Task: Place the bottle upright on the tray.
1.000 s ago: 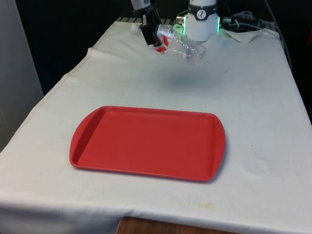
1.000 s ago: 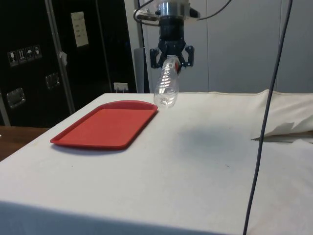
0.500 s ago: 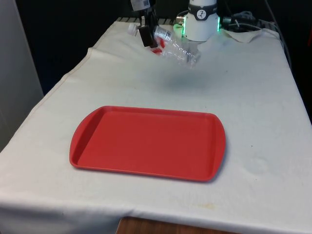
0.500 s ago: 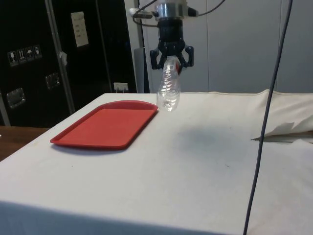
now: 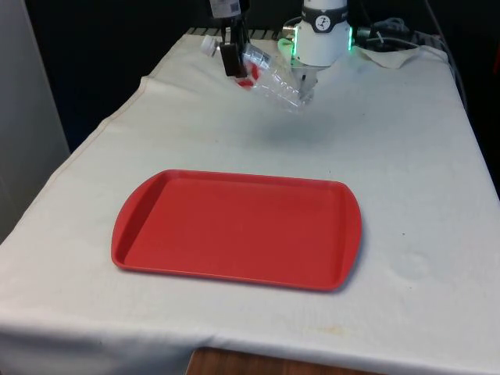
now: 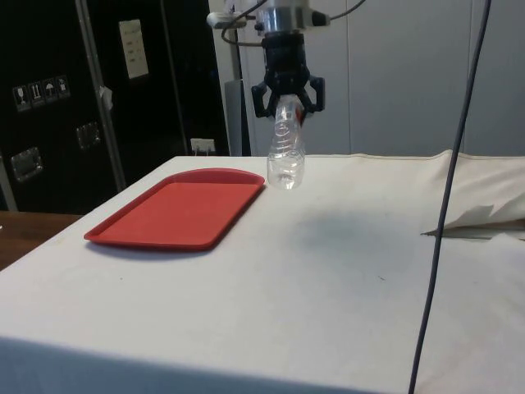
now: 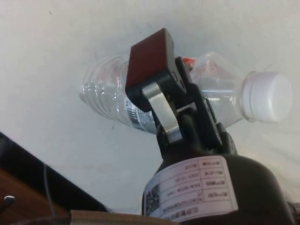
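Note:
A clear plastic bottle (image 5: 275, 80) with a white cap (image 5: 208, 44) hangs tilted in the air above the far part of the table, base end lower. My gripper (image 5: 238, 64) is shut on its upper body near the neck. From the side the bottle (image 6: 285, 153) hangs almost vertical under the gripper (image 6: 287, 97), beyond the tray's far end. In the wrist view one finger (image 7: 154, 79) presses across the bottle (image 7: 117, 98), its cap (image 7: 268, 96) sticking out beside it. The red tray (image 5: 234, 228) lies flat and bare on the near half of the table.
The robot base (image 5: 323, 35) stands at the table's far end with cables and crumpled cloth (image 5: 394, 48) beside it. A dark cable (image 6: 447, 197) hangs down in the side view. White cloth surrounds the tray (image 6: 176, 209).
The bottle has swung nearer to upright in the gripper, its base coming down and in towards the front view's left. The gripper has shifted slightly the same way. The tray is unmoved.

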`<act>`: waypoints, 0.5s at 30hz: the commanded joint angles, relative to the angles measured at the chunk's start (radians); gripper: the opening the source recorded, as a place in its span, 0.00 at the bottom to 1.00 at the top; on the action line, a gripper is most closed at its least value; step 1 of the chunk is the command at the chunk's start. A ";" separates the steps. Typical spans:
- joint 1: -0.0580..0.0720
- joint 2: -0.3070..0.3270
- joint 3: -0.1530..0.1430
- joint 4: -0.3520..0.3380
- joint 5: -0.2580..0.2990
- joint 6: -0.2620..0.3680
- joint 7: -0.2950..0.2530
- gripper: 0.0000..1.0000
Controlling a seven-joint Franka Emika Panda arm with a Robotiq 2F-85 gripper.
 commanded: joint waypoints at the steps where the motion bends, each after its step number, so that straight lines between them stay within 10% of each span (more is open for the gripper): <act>1: 0.004 0.005 0.000 0.001 -0.020 0.017 0.021 0.28; 15: 0.003 -0.023 0.017 0.017 -0.132 -0.002 0.103 0.28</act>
